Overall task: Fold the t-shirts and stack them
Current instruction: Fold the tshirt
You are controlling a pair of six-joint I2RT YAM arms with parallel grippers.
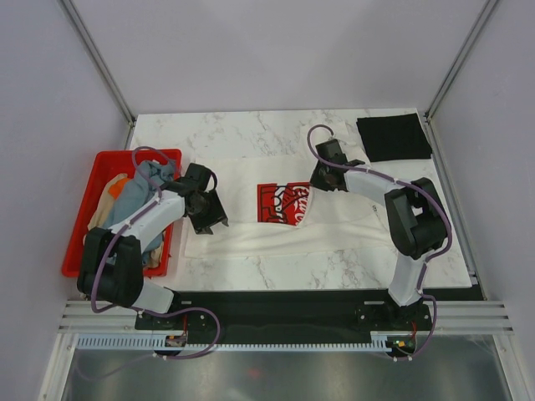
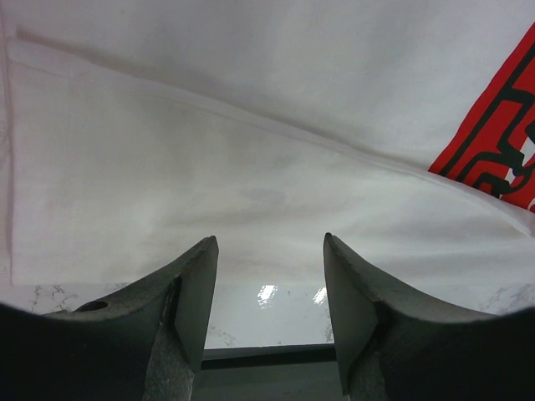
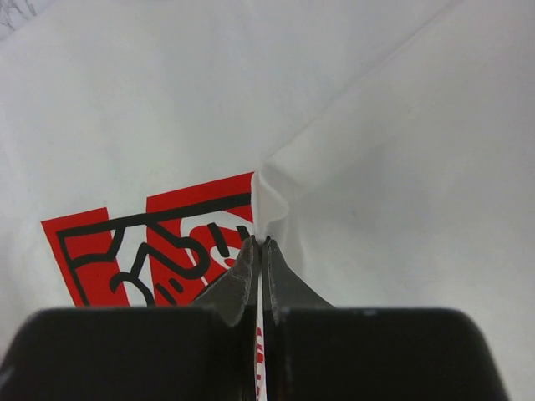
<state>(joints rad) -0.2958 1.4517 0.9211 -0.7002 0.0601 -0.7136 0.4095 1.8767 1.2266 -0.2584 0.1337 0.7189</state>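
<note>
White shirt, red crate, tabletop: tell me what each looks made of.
The white shirt looks like soft matte cloth, likely cotton; it folds and puckers where the right tool pinches it. The red crate seems to be smooth moulded plastic, with rigid, even-coloured walls. The tabletop is a glossy marble-look surface with grey veins; stone or laminate, cannot tell.

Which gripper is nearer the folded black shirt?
Right. The right gripper, shut on the cream shirt, sits down-left of the black shirt; the left gripper is open at the cream shirt's opposite edge, beside the red crate.
</note>
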